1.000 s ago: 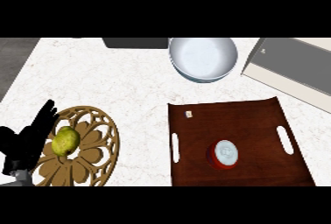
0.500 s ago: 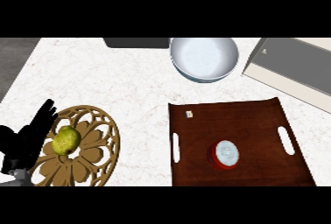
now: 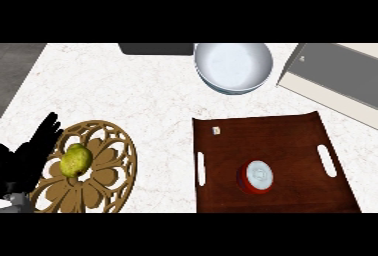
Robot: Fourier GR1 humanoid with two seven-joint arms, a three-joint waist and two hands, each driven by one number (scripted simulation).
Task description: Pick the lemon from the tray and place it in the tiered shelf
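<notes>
The yellow-green lemon [image 3: 76,160] rests on the round wooden fretwork shelf [image 3: 111,150]; the left robot hand [image 3: 29,155], fingers straight, has let go.

One lemon [image 3: 76,160] — on one tiered shelf [image 3: 103,185]; one tray [image 3: 295,135] bearing one red-rimmed round item [image 3: 258,176]; one white bowl [image 3: 233,66]; one hand [image 3: 29,155] — black.

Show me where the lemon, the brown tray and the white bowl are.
lemon [image 3: 76,160], head view, middle of its skin.
brown tray [image 3: 295,140], head view, bare floor.
white bowl [image 3: 233,64], head view, inside surface.
</notes>
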